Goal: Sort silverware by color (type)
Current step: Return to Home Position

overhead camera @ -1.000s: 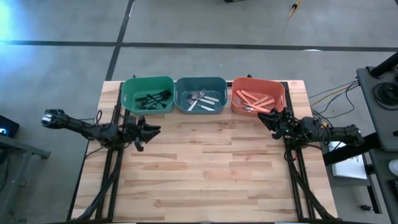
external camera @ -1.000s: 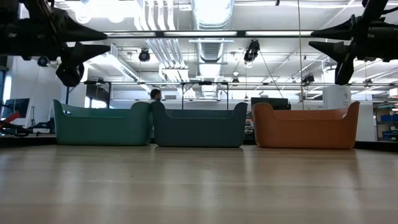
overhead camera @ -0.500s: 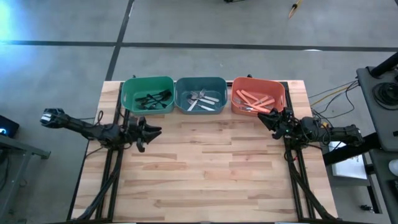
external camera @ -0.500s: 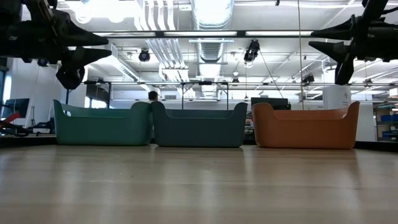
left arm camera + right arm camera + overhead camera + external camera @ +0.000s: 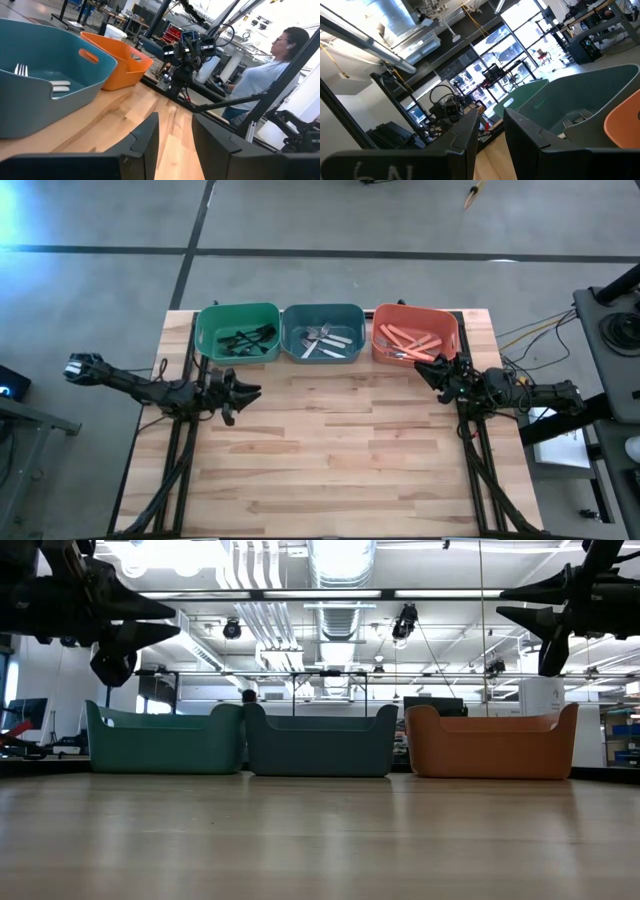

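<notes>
The sorting is judged to be finished, and the step in hand is taken to be the return of both arms to their rest pose. All the silverware that can be seen is held in three bins set side by side along the far edge of the worktop (image 5: 330,460). The black forks (image 5: 245,337) are in the green bin (image 5: 237,357) toward the far left corner, the silver pieces (image 5: 325,340) in the blue bin (image 5: 322,358) at the middle, and the orange-handled pieces (image 5: 408,340) in the orange bin (image 5: 400,360) toward the far right corner. The left hand (image 5: 250,388) is held raised near the left edge, just in front of the green bin; its fingers are parted by a moderate gap and nothing is gripped or touched. The right hand (image 5: 425,370) is held near the right edge, close before the orange bin, likewise somewhat parted and empty (in its wrist view only air is seen between the fingers). No grasp is judged to be called for next: each arm needs only to be folded back, with care that no bin wall is clipped.
</notes>
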{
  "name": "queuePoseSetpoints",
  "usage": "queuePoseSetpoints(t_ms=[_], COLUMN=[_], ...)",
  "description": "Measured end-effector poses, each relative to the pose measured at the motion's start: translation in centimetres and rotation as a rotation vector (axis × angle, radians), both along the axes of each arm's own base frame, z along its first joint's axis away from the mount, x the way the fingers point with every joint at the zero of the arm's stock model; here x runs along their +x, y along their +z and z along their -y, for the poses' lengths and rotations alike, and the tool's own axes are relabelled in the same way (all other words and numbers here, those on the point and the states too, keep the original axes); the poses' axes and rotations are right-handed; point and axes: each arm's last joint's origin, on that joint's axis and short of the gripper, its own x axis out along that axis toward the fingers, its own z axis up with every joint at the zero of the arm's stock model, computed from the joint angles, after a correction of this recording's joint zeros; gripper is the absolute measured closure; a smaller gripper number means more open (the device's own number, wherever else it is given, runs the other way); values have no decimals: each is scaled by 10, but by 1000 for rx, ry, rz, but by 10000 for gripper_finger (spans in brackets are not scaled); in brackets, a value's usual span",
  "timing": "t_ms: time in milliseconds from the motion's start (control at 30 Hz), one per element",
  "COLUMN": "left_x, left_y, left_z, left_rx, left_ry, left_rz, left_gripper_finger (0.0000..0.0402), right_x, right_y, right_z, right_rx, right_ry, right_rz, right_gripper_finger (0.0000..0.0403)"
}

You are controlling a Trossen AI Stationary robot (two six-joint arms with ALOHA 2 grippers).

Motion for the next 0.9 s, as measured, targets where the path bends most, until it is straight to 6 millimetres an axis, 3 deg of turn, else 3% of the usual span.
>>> queuePoseSetpoints(t_ms=[900], left_x=[4], left_y=[-6], left_z=[1], left_rx=[15], left_ry=[0], left_rz=[-57], left_gripper_finger=[301], right_x=[0], right_y=[0], right_z=[0], right_rx=[0], right_ry=[0], right_rz=[0], right_gripper_finger=[319])
